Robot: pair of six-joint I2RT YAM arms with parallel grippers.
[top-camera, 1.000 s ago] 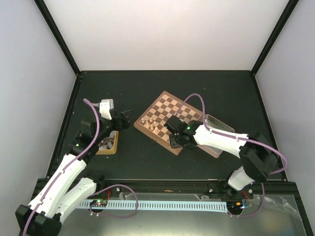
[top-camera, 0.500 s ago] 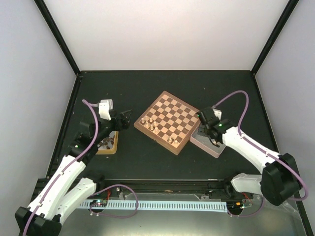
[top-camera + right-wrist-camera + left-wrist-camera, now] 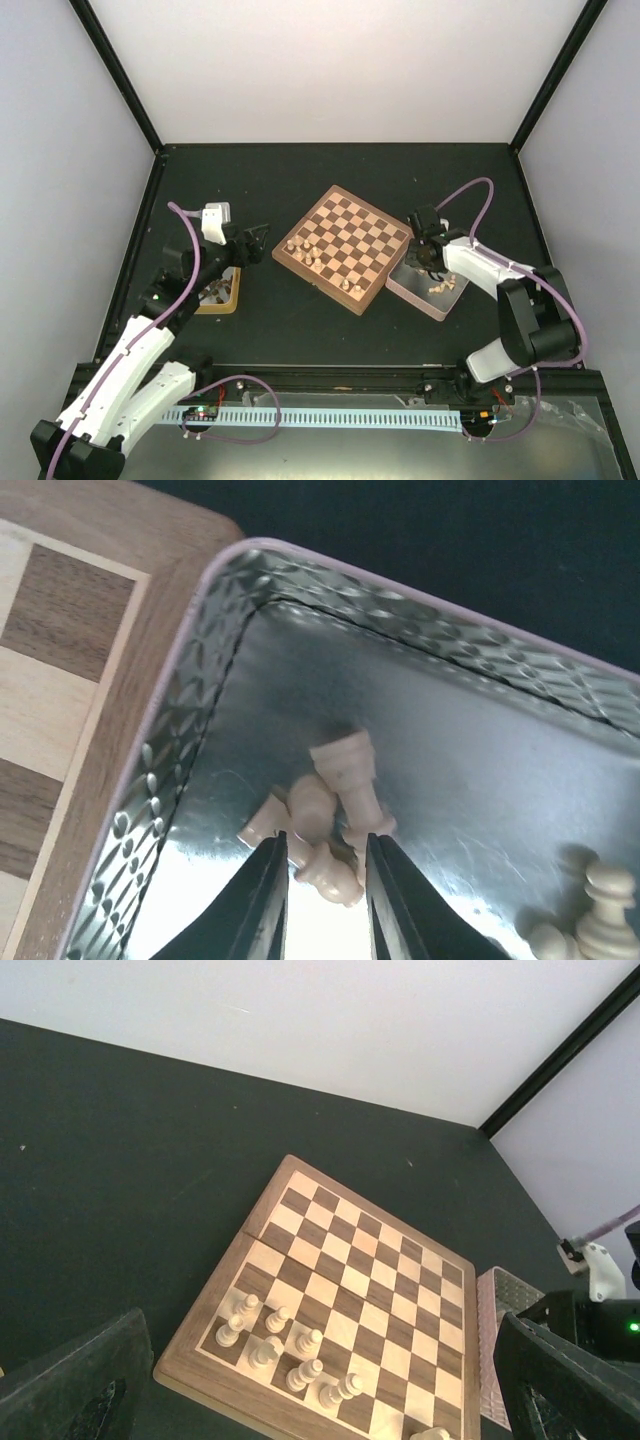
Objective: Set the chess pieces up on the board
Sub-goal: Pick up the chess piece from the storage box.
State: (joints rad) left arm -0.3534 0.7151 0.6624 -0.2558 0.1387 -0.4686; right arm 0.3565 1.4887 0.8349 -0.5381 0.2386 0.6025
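Caught at the fetching step: reached with the right gripper (image 3: 325, 880) into the grey tray (image 3: 200, 650) just beside the board (image 3: 360, 225), with fingers still apart above one lying pale piece (image 3: 328, 868) amid a small heap. Held the left gripper (image 3: 255, 238) spread wide and empty near the yellow-wood tray (image 3: 222, 303). Counted only a few chess pieces (image 3: 305, 255) upright along the board's near-left edge, so judged well short of done. Needed next, probably: a grip on the piece, a straight lift clear of the neighbouring men, then a carry to a vacant square. Worked on a matt black table (image 3: 400, 170), shut in by pale walls (image 3: 350, 70) and black corner posts (image 3: 120, 80).
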